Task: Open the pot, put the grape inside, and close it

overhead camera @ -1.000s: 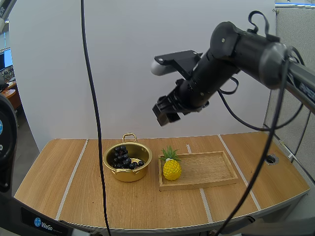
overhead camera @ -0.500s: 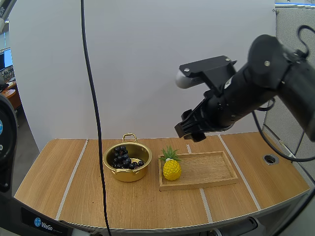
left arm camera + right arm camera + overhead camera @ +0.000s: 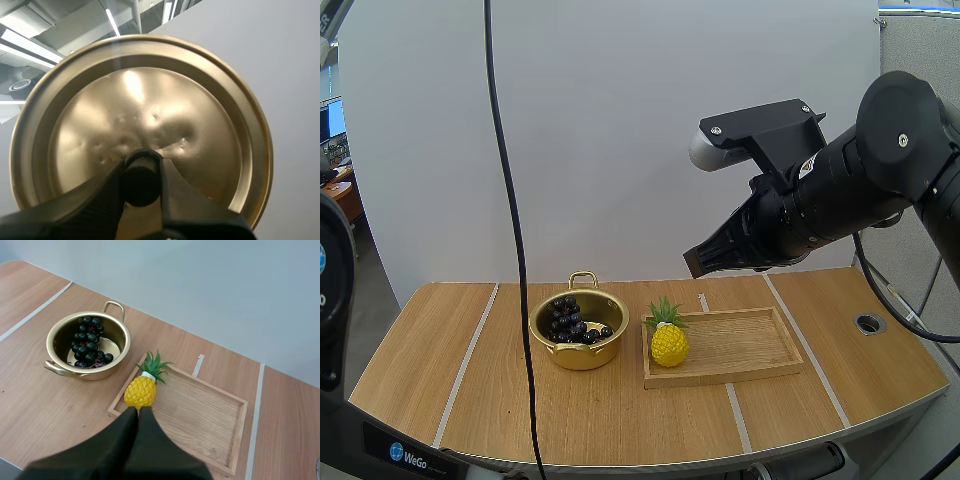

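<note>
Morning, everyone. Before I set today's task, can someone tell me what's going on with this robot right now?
The left gripper is pinching the gold lid by its black knob, holding it off the pot. The pot stands open on the table with the grapes already inside. The right gripper is shut on nothing and hangs above the wooden tray, where a toy pineapple stands. What is left is to put the lid back on.

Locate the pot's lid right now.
Left wrist view: the left claw pinches the lid by its knob, while the pot sits open beside the tray.
</note>
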